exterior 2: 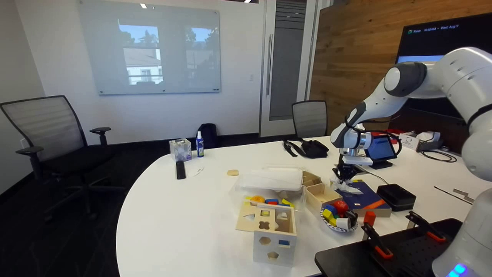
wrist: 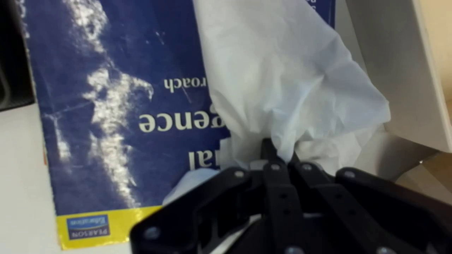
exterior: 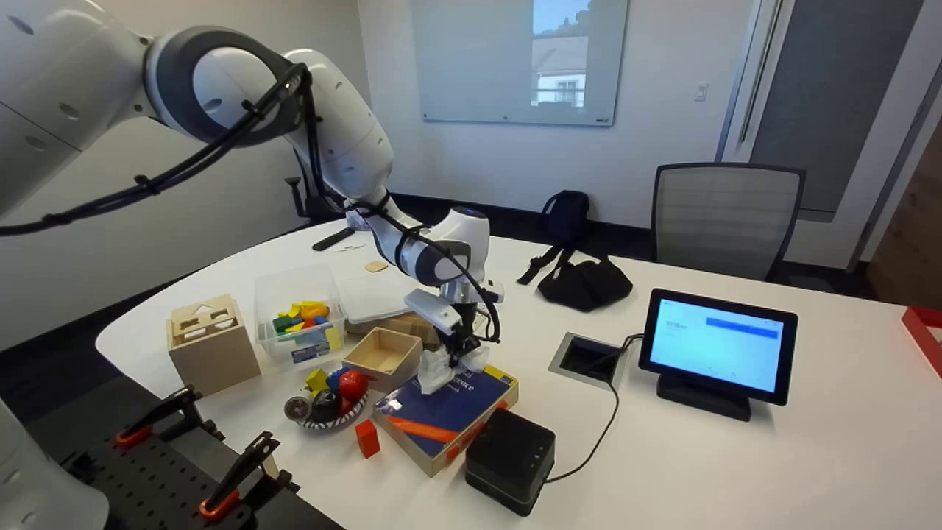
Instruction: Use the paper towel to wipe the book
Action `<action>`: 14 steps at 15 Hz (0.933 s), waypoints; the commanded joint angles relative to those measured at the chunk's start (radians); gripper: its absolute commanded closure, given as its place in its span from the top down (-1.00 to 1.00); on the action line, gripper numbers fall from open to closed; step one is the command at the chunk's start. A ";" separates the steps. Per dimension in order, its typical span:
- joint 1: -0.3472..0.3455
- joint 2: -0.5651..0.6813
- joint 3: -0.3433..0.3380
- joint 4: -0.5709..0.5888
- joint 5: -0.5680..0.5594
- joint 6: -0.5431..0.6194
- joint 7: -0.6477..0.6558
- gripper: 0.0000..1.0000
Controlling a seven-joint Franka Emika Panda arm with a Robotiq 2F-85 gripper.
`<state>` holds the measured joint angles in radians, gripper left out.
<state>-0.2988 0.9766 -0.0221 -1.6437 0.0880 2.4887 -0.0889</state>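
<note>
Pinching the paper towel (wrist: 279, 77) for wiping

In the wrist view, my gripper (wrist: 280, 153) holds its gathered part tight, with loose folds from 12 to 2 o'clock, presumably to rub with; the book (wrist: 120, 116) lies below, cover up, reaching toward 10. In an exterior view, the black box (exterior: 509, 460) at the book's 4 o'clock may hinder strokes.

Beside the gripper (wrist: 282, 151): open-topped wooden box (exterior: 383, 357). Near it: black box (exterior: 511, 453); striped bowl (exterior: 340, 422); red block (exterior: 367, 439). Well apart from it: lit tablet (exterior: 717, 346); tissue box (exterior 2: 180, 150); spray bottle (exterior 2: 200, 147).
</note>
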 commanded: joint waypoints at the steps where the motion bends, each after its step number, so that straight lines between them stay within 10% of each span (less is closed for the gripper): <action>1: 0.026 -0.029 -0.048 -0.101 0.004 0.001 0.046 -0.98; 14: 0.004 -0.097 -0.151 -0.247 0.014 0.023 0.136 -0.98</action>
<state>-0.2951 0.8946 -0.1815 -1.8357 0.0914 2.4894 0.0481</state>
